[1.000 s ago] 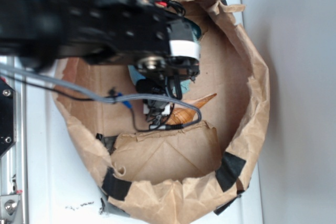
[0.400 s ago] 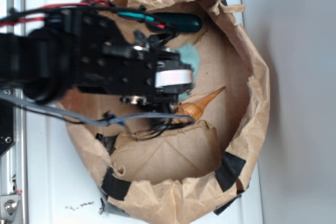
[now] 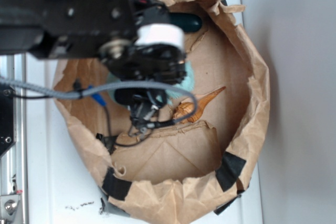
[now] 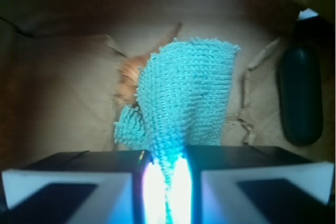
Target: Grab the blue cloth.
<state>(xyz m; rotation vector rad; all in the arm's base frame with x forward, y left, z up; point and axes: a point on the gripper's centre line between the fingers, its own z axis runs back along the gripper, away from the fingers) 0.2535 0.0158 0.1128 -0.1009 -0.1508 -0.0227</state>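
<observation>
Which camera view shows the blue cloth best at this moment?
The wrist view shows it best: the blue cloth fills the middle of the picture, hanging pinched between the two pads of the gripper, with its knit texture clear. In the exterior view, only a pale sliver shows beside the arm, which hides the rest.

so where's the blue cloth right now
In the wrist view the blue cloth hangs pinched in the gripper, covering part of the seashell, with the dark oblong object to its right.
</observation>
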